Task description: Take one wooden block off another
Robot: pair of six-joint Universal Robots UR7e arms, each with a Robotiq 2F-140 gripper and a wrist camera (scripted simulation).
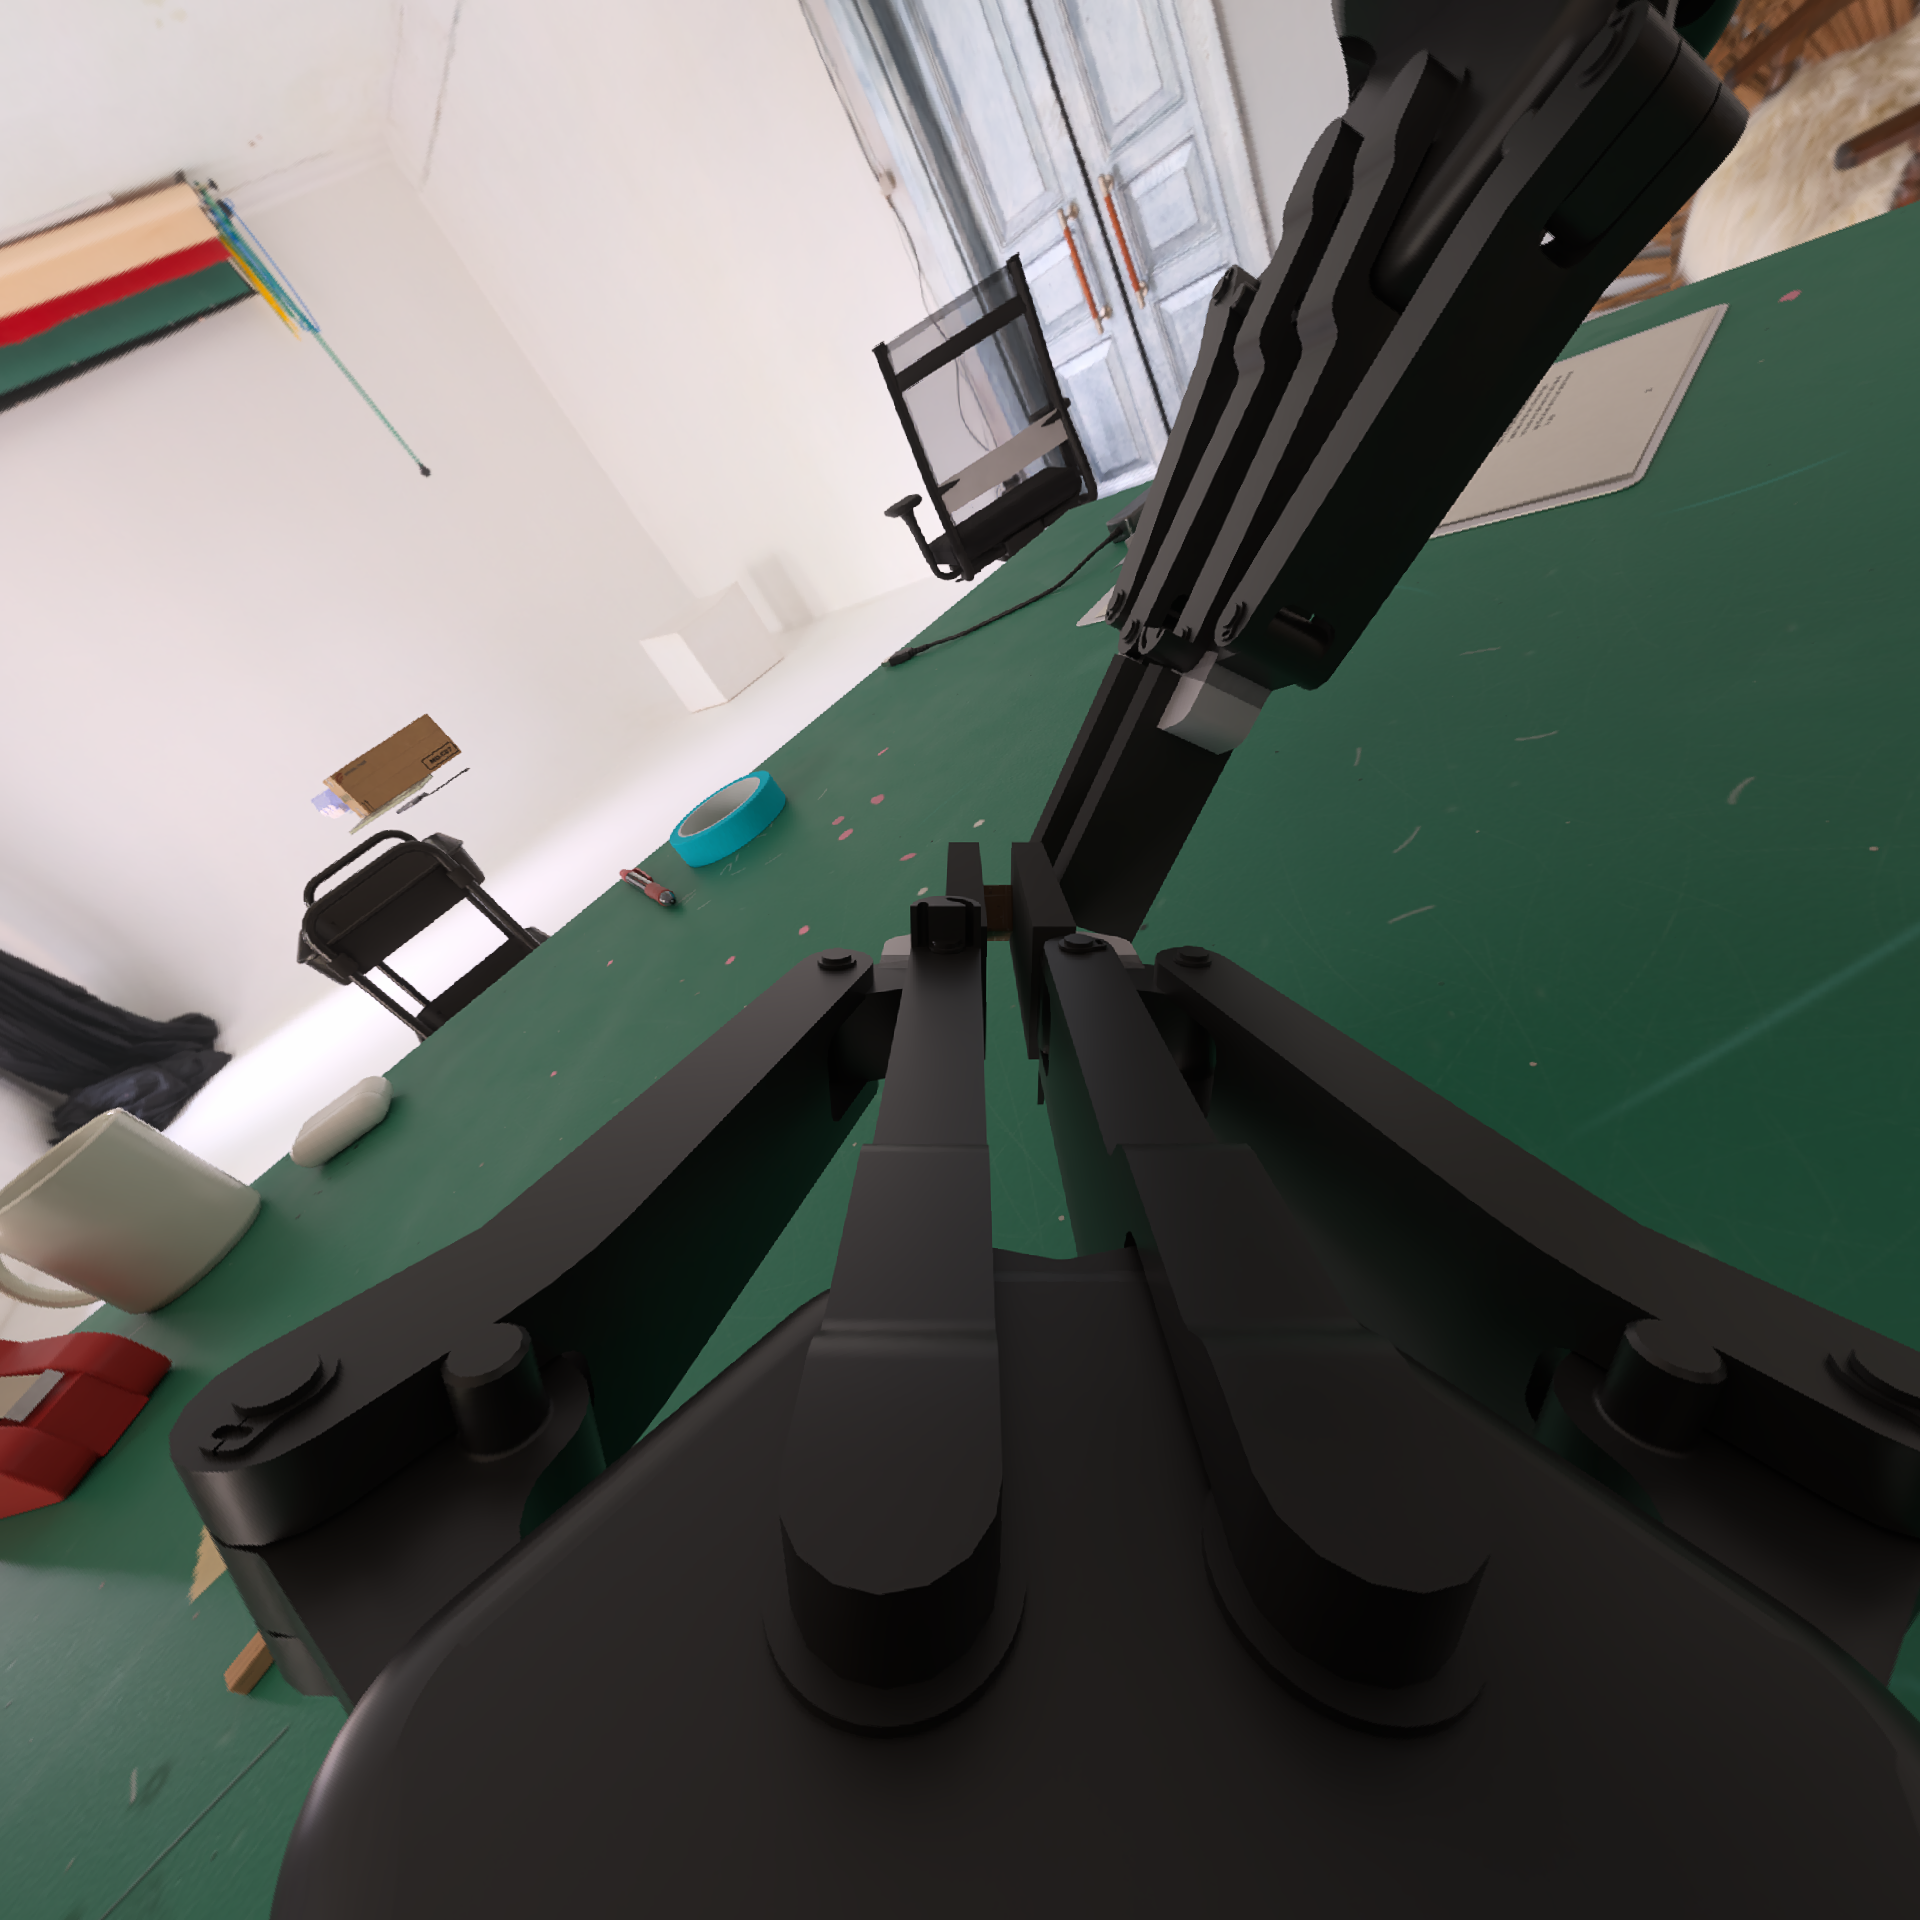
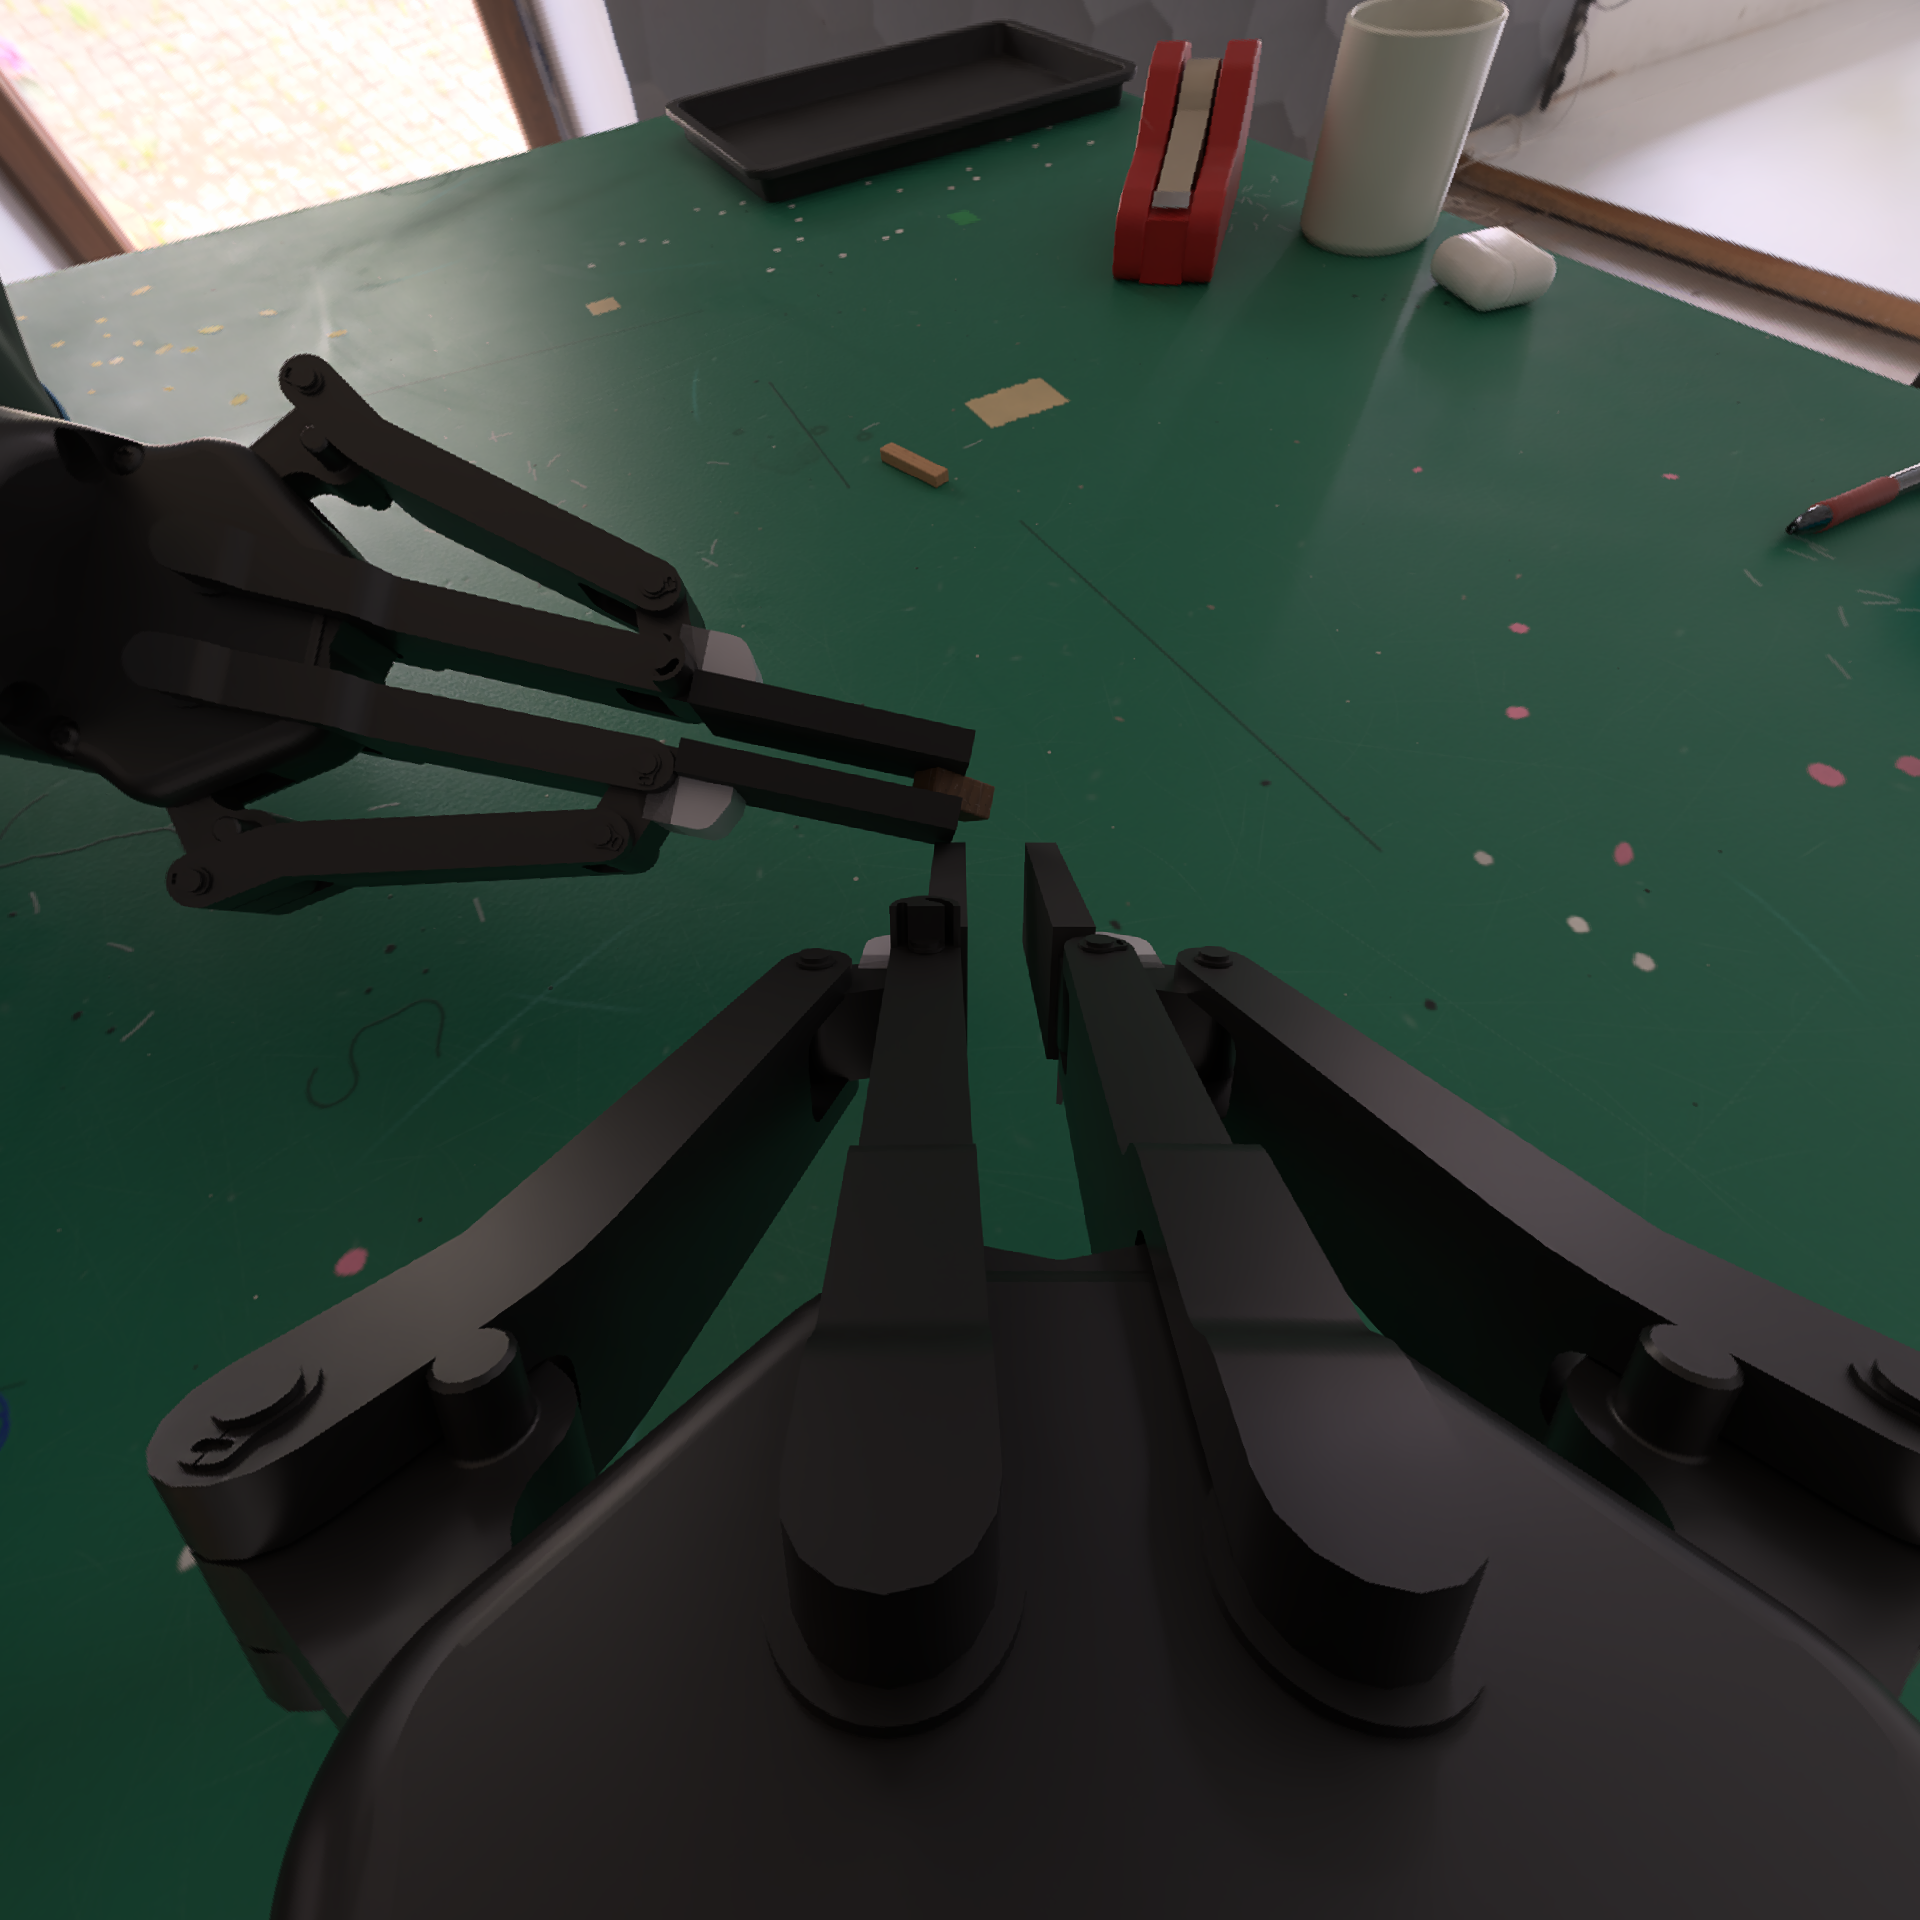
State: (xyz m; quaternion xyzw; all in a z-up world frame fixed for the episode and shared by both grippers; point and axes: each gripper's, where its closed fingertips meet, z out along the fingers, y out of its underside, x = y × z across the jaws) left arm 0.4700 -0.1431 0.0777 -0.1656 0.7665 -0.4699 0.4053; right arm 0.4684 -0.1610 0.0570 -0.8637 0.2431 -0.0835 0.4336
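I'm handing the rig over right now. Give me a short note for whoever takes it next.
Left hand: shut on a wooden block, held above the table.
Right hand: nearly closed, holds nothing, tips just beside the left hand's.
Second block: lies alone, flat on the table, farther off.
Done: blocks are apart.
Left: probably set the held block down and release.

Green table (image 2: 1247, 727), tan block (image 2: 914, 464), red dispenser (image 2: 1184, 166)

Grey sheet (image 1: 1579, 416) with tiny unreadable print, labelled cardboard box (image 1: 395, 764)
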